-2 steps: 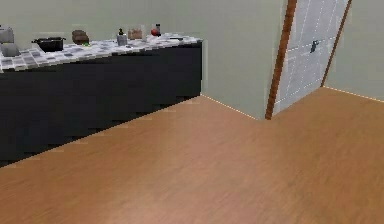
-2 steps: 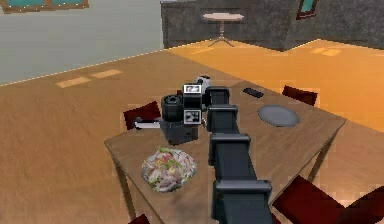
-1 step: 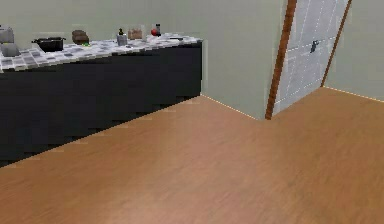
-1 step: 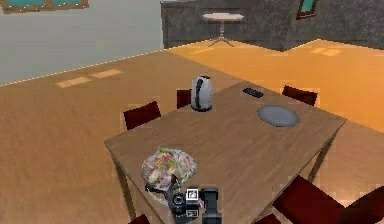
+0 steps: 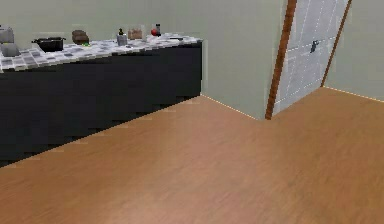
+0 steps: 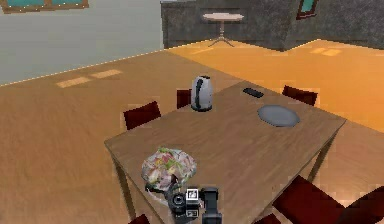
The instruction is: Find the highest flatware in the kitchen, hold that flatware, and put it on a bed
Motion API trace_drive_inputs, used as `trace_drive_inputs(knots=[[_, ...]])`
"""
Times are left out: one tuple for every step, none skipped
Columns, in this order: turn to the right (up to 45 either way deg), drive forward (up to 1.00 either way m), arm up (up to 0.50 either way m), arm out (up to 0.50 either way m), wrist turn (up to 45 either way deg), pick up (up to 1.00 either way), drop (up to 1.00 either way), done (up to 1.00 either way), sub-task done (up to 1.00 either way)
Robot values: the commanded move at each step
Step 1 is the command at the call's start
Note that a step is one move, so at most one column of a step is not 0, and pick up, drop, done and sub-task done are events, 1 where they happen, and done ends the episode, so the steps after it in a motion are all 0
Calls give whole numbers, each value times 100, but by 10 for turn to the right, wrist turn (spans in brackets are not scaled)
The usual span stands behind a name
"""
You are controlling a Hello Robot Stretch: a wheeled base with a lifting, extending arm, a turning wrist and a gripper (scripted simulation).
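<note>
A long kitchen counter (image 5: 100, 55) with a speckled top and dark cabinet fronts runs along the forward view's left. Several small things stand on it: a pale appliance (image 5: 8, 46), a dark pan (image 5: 48, 43), small jars and bottles (image 5: 122, 38). I cannot make out any flatware among them. My gripper (image 6: 190, 205) shows at the arm side view's bottom edge, over the near part of a wooden dining table (image 6: 250, 145), next to a bowl of mixed food (image 6: 167, 166). I cannot tell whether it holds anything.
On the table stand a white kettle (image 6: 202, 94), a grey plate (image 6: 278, 115) and a small dark flat thing (image 6: 253, 92). Dark red chairs (image 6: 141, 114) surround it. A small round table (image 6: 222, 18) stands far off. A white door (image 5: 312, 50) is at the forward view's right, with open wooden floor (image 5: 220, 160) before it.
</note>
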Motion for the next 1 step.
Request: trace_drive_inputs(knots=[[0,0,10,0,0,0,0,0,0]])
